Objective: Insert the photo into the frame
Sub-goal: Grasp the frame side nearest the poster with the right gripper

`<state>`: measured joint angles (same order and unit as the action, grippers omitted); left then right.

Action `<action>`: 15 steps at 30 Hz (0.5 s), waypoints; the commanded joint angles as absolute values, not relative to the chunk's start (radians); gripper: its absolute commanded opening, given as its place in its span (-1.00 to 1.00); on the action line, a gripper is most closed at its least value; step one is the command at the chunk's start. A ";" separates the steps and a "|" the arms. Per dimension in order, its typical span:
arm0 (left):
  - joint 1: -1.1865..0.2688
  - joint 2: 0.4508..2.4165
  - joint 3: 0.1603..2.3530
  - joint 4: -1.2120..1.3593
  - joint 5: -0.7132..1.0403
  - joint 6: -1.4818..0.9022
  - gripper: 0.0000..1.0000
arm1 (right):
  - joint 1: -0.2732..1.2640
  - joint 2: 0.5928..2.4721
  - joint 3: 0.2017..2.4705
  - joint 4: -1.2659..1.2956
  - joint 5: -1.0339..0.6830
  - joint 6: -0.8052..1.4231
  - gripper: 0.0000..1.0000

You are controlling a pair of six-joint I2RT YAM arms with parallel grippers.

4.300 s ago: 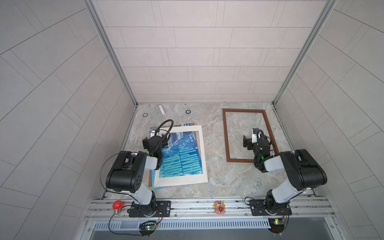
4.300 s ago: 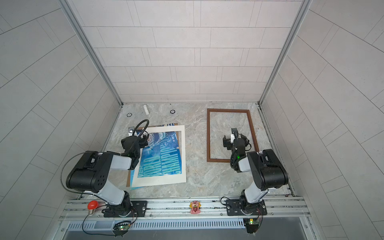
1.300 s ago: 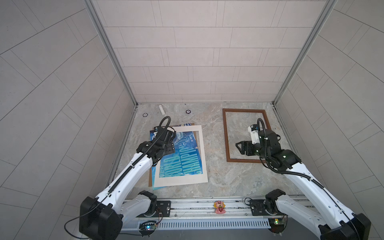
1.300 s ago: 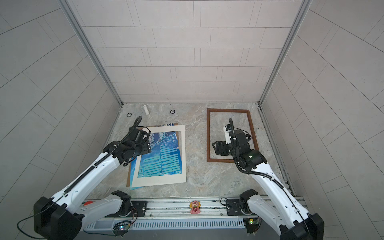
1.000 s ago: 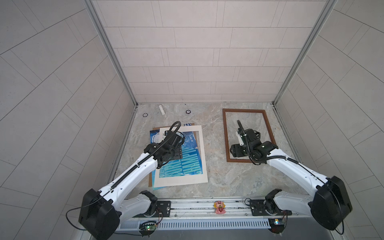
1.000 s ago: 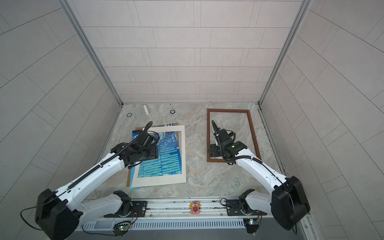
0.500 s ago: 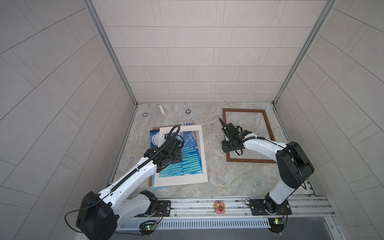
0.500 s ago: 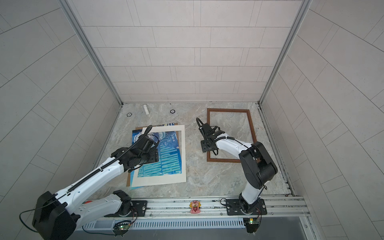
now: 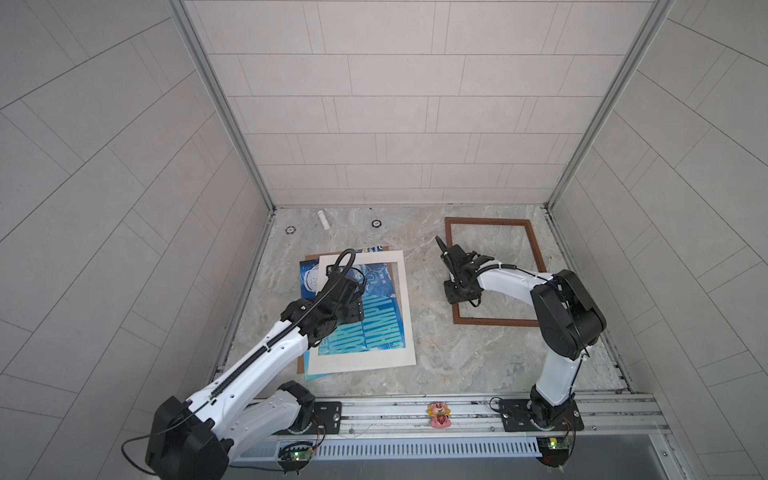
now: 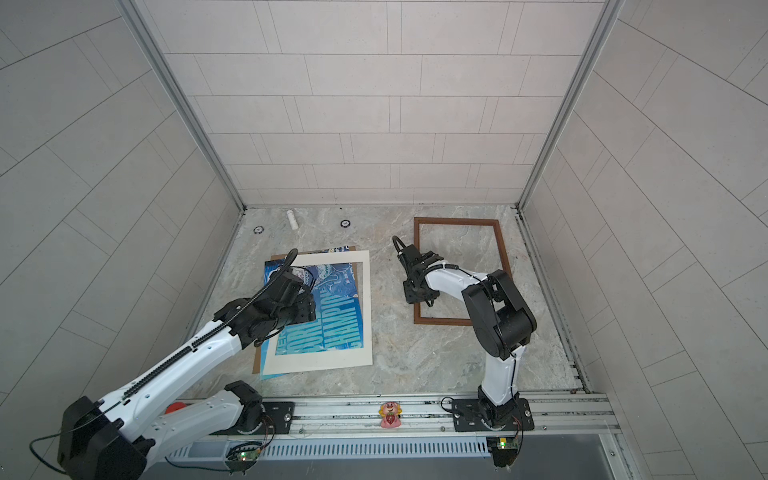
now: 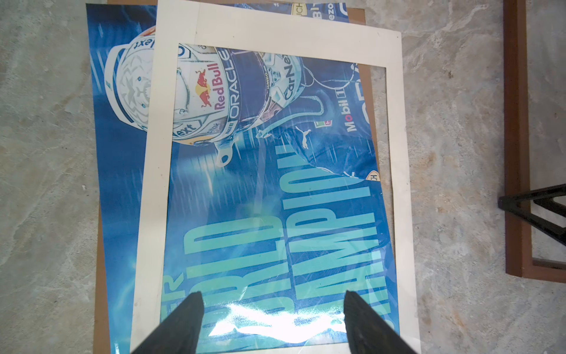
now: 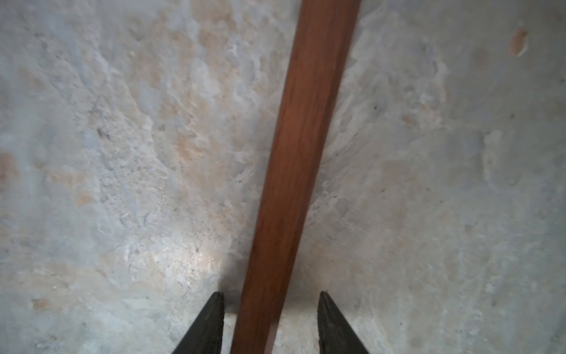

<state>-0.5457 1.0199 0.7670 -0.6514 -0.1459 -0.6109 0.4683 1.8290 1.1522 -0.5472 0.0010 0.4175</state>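
Left wrist view first: the left gripper (image 11: 272, 294) hangs over the photo (image 11: 275, 190) with its jaws spread wide and nothing between them, just glossy blue print and pale teal lettering below. The photo sits in a loose stack well apart from the frame (image 11: 517, 153), out beyond the frame's long rail on the left arm's side. The brown backing board (image 11: 102, 291) is at the bottom, the photo lies on that, and the cream mat (image 11: 294, 30) is on top and skewed, so the helmet shows partly through the mat's window and partly outside its border. Over to both top views, and the frame (image 9: 490, 221) (image 10: 457, 221) lies flat on the marble table (image 9: 436, 353). Inside its four rails there is only bare tabletop. The right gripper (image 9: 457, 296) is down at that same long rail, nearer its front end. Right wrist view settles it: the right gripper (image 12: 270, 293) straddles one rail of the frame (image 12: 300, 153), a finger on either side. Its jaws are partly open, with a sliver of table showing between each tip and the wood, so it has no hold on it.
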 commanded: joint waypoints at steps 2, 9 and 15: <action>-0.549 1.013 0.754 -0.644 -0.153 -0.603 0.56 | 0.468 1.835 1.144 -0.578 0.000 0.413 -0.14; -0.548 0.996 0.760 -0.668 -0.186 -0.589 0.56 | 0.468 1.838 1.107 -0.564 -0.058 0.441 -0.69; -0.549 0.971 0.761 -0.654 -0.199 -0.581 0.56 | 0.468 1.735 1.025 -0.567 -0.110 0.534 -0.83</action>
<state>-0.5457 0.9886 0.7670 -0.6479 -0.1757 -0.5999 0.4622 1.7775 1.0801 -0.5121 -0.0368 0.4637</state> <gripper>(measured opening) 0.779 0.157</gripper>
